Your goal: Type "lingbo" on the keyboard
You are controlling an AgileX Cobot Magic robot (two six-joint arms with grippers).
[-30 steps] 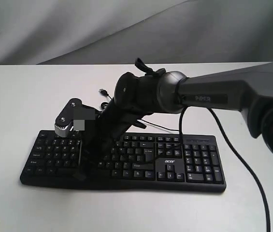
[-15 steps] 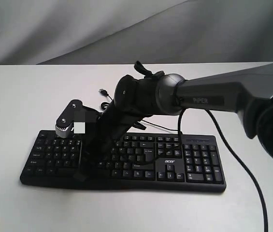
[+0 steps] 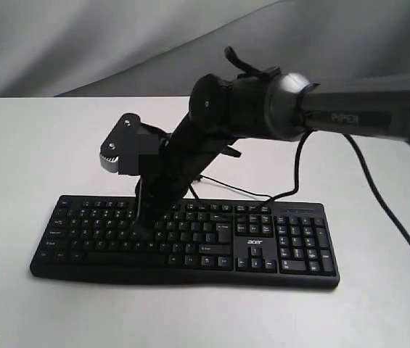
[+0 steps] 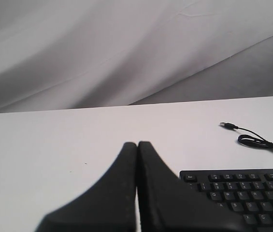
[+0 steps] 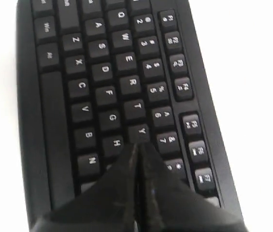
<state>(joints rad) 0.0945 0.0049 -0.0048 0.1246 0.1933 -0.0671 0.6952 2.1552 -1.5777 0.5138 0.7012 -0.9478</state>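
Higher than before, the right tool [image 5: 137, 146], tips pressed together, hangs with the keyboard [image 5: 102, 87] below, its Y key [image 5: 138, 131] seemingly nearest.

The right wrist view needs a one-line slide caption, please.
Shut right gripper aimed at the keyboard, its tip beside the Y key.

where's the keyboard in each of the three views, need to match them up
Exterior view: the keyboard lies across the lower middle of the picture.
Left wrist view: only one corner of it shows, at the lower right.
Right wrist view: it fills most of the picture.
Shared landmark: the function-key row along one long edge.
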